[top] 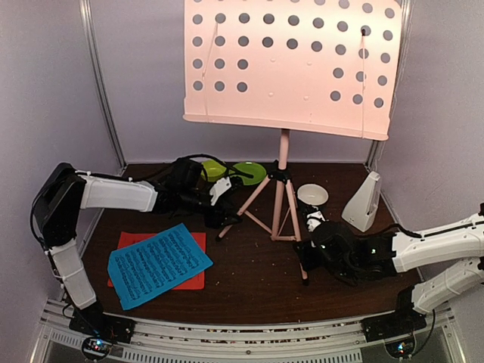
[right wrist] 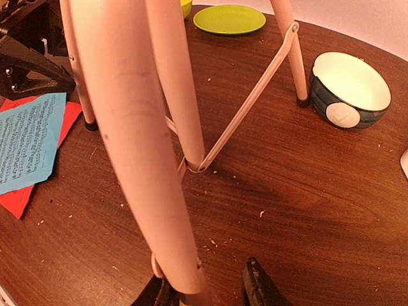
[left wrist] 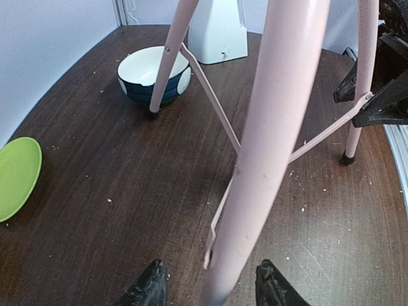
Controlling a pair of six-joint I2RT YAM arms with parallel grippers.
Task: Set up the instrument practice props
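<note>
The pale pink music stand stands at mid-table, its hole-dotted desk (top: pixel 287 64) high at the back. My left gripper (top: pixel 229 221) is open around the left tripod leg (left wrist: pixel 268 146), with a gap on each side (left wrist: pixel 210 290). My right gripper (top: pixel 305 263) is open around the front right leg (right wrist: pixel 146 159); the leg rests against one finger and stands clear of the other (right wrist: pixel 207 293). The blue sheet (top: pixel 159 265) lies on the red sheet (top: pixel 198 281) at the front left. The white metronome (top: pixel 364 200) stands at the back right.
A small white bowl with a dark base (top: pixel 312 194) sits between the stand and the metronome. A lime green plate (top: pixel 249 172) and bowl (top: pixel 214 168) lie behind the left arm. Side walls enclose the dark table (top: pixel 249 291).
</note>
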